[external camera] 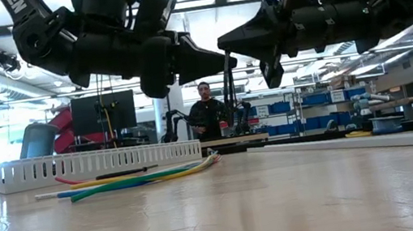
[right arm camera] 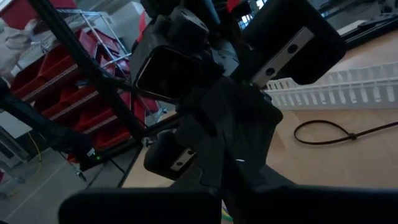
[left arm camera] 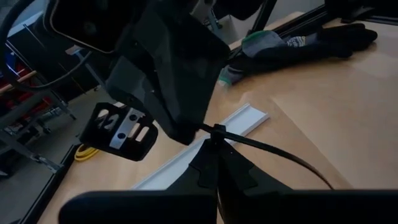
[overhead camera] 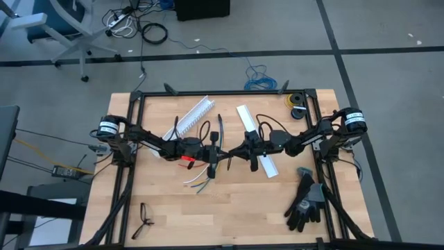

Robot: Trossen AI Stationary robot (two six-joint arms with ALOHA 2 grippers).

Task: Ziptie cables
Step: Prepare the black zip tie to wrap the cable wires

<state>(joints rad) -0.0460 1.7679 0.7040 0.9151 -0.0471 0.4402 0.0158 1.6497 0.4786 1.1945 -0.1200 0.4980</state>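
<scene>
Both grippers meet above the bench (overhead camera: 277, 208) centre, raised. Left gripper (left arm camera: 214, 140) pinches a zip tie (left arm camera: 273, 151); right gripper (overhead camera: 232, 153) closed. Cables (external camera: 150, 175) lie beneath, untied. Recommend threading the tail squarely before lowering.

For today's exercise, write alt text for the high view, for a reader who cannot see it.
Seen from above, the left gripper and right gripper meet nose to nose over the middle of a wooden table, above the cables. A white slotted channel and a plain white strip lie beneath the arms, and black gloves lie near the right front corner.
</scene>
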